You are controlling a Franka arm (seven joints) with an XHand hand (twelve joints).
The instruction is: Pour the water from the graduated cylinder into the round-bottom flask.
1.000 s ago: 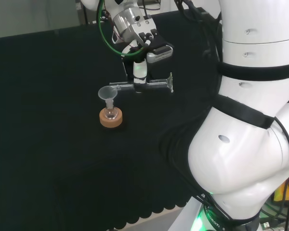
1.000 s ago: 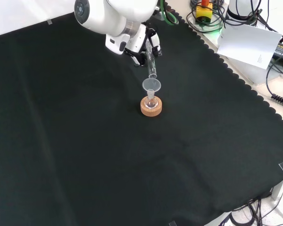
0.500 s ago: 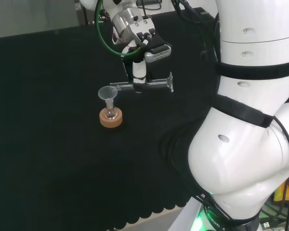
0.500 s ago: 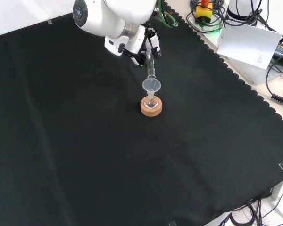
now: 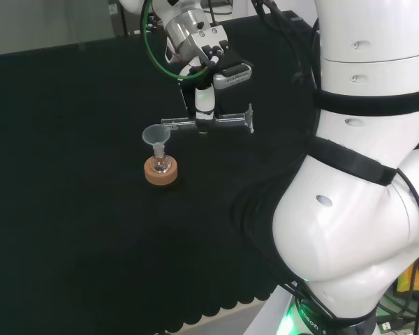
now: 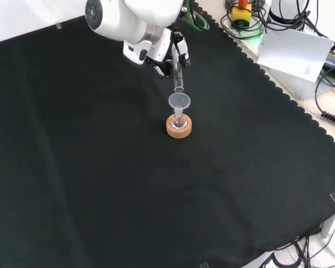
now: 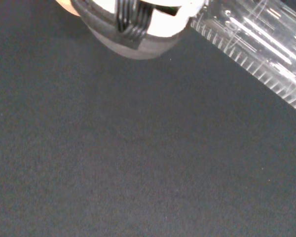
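The robot hand (image 5: 204,105) is curled round a clear measuring cylinder (image 5: 223,122), holding it tilted above the black cloth of the desk (image 6: 100,184). In the head view the cylinder's open end reaches the rim of a small clear funnel (image 5: 155,135); its foot points toward the arm's white links. The funnel stands in a small flask (image 6: 179,120) on a cork ring (image 6: 179,128), well away from the desk's scalloped edge.

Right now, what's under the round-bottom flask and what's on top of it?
The flask sits in a cork ring on the black cloth. A clear funnel stands in its neck. The ring hides the flask's bottom, and any water inside can't be made out.
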